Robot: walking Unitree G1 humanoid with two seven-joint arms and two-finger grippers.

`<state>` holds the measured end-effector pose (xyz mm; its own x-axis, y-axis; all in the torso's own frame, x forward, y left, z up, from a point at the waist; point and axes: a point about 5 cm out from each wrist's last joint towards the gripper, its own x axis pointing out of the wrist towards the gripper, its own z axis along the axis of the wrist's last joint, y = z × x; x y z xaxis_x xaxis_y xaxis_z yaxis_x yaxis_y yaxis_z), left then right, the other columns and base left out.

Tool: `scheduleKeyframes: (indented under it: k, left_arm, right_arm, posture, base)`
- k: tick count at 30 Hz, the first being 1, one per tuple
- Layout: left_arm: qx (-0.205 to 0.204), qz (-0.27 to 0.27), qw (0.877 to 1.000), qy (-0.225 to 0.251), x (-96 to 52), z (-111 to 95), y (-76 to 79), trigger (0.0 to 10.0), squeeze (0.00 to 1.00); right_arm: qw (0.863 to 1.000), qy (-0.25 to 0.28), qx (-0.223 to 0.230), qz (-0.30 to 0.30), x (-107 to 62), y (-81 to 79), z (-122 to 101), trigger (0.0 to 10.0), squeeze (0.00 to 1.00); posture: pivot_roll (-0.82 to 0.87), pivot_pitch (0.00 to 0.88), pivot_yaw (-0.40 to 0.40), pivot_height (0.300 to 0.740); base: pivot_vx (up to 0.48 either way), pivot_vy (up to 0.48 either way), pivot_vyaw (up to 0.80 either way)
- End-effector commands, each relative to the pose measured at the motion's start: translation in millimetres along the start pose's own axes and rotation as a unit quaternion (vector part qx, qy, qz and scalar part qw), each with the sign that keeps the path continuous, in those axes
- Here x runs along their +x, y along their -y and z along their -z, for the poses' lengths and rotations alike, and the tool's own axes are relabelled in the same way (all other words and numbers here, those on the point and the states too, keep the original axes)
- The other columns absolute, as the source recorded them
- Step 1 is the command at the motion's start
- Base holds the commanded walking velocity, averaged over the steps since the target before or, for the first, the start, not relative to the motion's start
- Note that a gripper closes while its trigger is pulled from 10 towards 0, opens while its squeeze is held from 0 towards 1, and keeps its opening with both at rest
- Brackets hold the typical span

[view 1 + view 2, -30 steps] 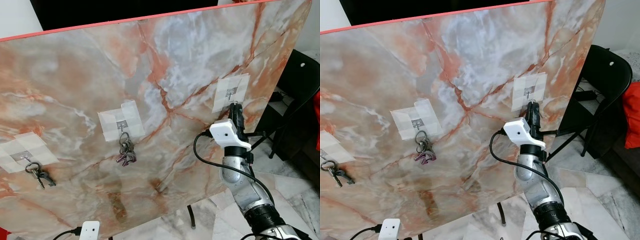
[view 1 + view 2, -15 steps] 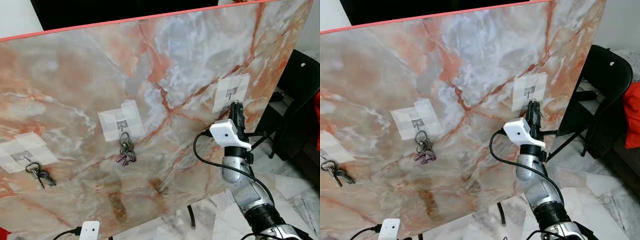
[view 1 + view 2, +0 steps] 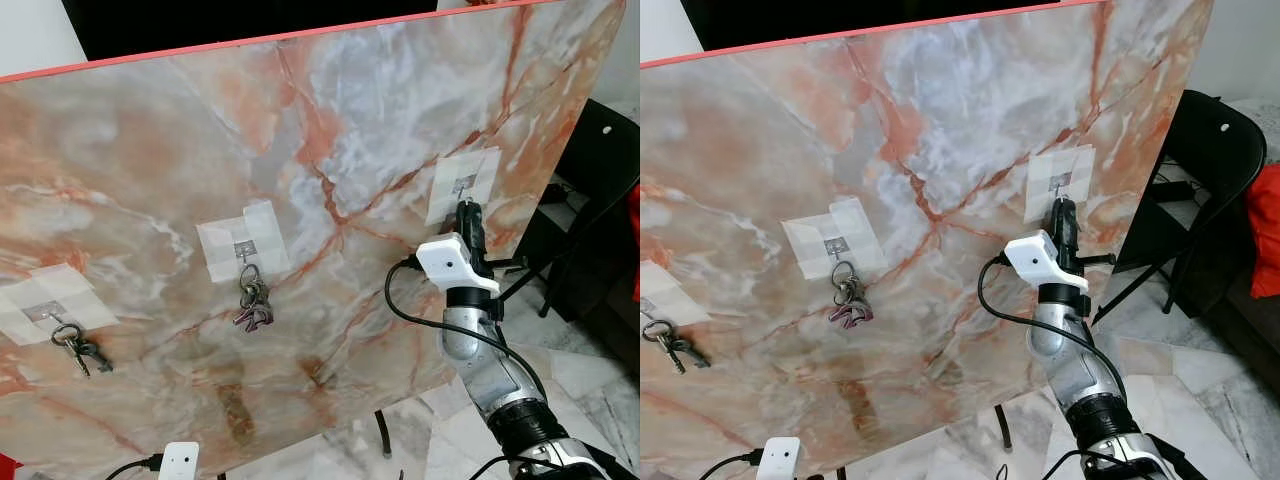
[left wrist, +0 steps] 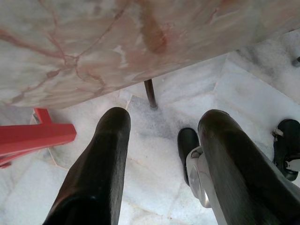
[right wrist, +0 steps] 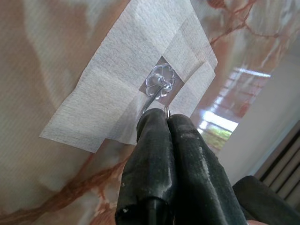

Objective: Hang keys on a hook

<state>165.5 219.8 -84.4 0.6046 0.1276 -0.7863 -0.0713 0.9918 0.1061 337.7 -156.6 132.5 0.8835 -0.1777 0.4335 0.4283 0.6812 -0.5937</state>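
A big marble board [image 3: 320,130] with pink and grey swirls stood tilted in front of the robot, with a red edge along its top. Three clear hooks were stuck on it with white tape patches. The right end effector [image 5: 166,119] was up against the board, just at 6 o'clock from the right hook [image 5: 159,83], almost touching it. Its two black fingers [image 5: 154,140] were pressed tight together, and a thin metal key ring [image 5: 166,110] poked out from between their tips, right by the bent wire of the hook. The ring was pinched there and was not yet on the hook. From the head camera, the right arm reached up from about 5 o'clock toward the right tape patch [image 3: 462,185]. A bunch of keys [image 3: 253,300] hung from the middle hook [image 3: 244,250], and another bunch of keys [image 3: 78,345] hung from the left hook [image 3: 45,313] out at 9 o'clock. The left end effector [image 4: 159,154] hung low over the white marble floor [image 4: 154,122], with its fingers spread apart and holding nothing. A black folding chair [image 3: 1200,190] stood at 3 o'clock beside the board.
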Motion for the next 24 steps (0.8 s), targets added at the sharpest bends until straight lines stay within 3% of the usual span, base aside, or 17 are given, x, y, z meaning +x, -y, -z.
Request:
scheduleKeyframes:
  k: [1,24]
  left_arm:
    - [-0.001,-0.002,1.000,-0.008,-0.9,4.5,-0.1,10.0,0.00]
    - [0.001,-0.003,1.000,-0.008,-1.0,4.4,-0.8,10.0,0.00]
  right_arm:
    - [1.000,0.005,0.004,-0.006,4.4,-0.7,-3.0,10.0,0.00]
    - [0.999,-0.006,0.008,-0.034,-0.1,-8.4,0.0,10.0,0.00]
  posture:
    - [0.00,0.003,0.036,0.740]
    - [0.00,0.007,0.038,0.740]
  base:
    - [0.000,0.000,0.00]
    - [0.000,0.000,0.00]
